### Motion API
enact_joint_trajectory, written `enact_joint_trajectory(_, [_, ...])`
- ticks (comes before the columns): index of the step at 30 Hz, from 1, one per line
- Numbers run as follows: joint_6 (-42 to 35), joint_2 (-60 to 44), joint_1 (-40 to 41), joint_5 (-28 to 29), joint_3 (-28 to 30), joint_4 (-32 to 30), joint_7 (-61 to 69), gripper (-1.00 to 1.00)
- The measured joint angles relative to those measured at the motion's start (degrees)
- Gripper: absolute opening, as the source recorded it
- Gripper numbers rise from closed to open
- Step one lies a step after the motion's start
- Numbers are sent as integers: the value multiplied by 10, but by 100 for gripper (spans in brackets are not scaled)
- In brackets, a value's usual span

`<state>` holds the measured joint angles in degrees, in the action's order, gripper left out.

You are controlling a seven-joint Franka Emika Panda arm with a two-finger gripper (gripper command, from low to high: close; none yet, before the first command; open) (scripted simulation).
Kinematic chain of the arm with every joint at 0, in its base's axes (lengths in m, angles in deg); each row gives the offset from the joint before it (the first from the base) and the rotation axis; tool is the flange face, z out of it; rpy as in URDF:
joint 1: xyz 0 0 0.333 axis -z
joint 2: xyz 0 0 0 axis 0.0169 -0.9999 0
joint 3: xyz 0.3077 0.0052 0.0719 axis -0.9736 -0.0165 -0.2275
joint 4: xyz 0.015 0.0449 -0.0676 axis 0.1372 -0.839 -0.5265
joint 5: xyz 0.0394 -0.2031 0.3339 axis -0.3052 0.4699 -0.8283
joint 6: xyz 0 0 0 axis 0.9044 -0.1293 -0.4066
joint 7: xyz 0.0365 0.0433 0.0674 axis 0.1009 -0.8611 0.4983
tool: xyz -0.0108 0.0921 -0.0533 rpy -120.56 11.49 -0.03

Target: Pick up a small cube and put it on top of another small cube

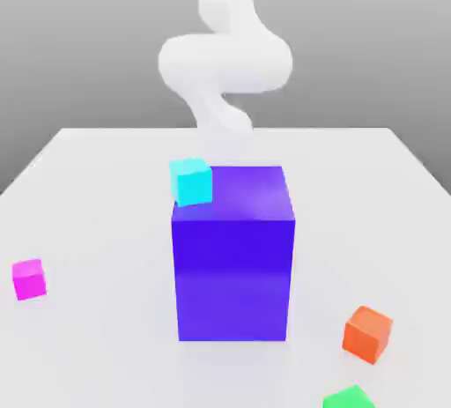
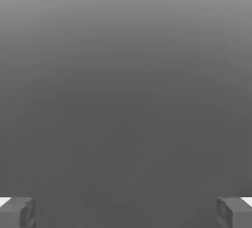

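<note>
On the white table [image 1: 106, 212] we see a big blue block [image 1: 233, 261] at the centre, and behind it our arm [image 1: 225, 63] rises as a pale, curled shape, its lower part fading into the white of the table. A cyan cube [image 1: 191, 181] sits at the block's upper corner on the exterior view's left; we cannot tell whether it rests on the block or lies behind it. An orange cube [image 1: 367, 333] lies near the front on the exterior view's right, with a green cube [image 1: 350, 397] just in front of it at the picture's edge. A magenta cube [image 1: 28, 278] sits well apart on the exterior view's left.

From the hand view our gripper [image 2: 126, 212] has its fingers [image 2: 17, 212] spread wide apart, with nothing between them and only grey backdrop ahead. We judge the hand is not yet aimed at any cube, so no pick has begun.

The main risk, as we judge it, is the block: it stands between our arm and the front cubes, so a low reach could strike it. Going for the cyan cube could nudge it off its perch if it sits near an edge.
</note>
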<state>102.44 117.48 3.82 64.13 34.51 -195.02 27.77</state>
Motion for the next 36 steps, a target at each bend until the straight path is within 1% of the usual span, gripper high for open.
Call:
enact_joint_trajectory(7, [76,-147,79,11,61,-51,-43,0])
enact_joint_trajectory(12, [128,-250,129,7,112,-86,-65,0])
enact_joint_trajectory(16, [171,-333,164,-11,156,-114,-72,0])
enact_joint_trajectory(20, [212,-420,225,-52,185,-142,-62,0])
enact_joint_trajectory(23, [242,-486,260,-96,190,-162,-45,0])
enact_joint_trajectory(25, [269,-529,286,-130,168,-161,-23,0])
enact_joint_trajectory(29, [330,-612,344,-195,100,-144,26,0])
enact_joint_trajectory(30, [340,-623,355,-200,87,-141,29,-100])
enact_joint_trajectory(36, [344,-629,360,-202,82,-140,31,-100])
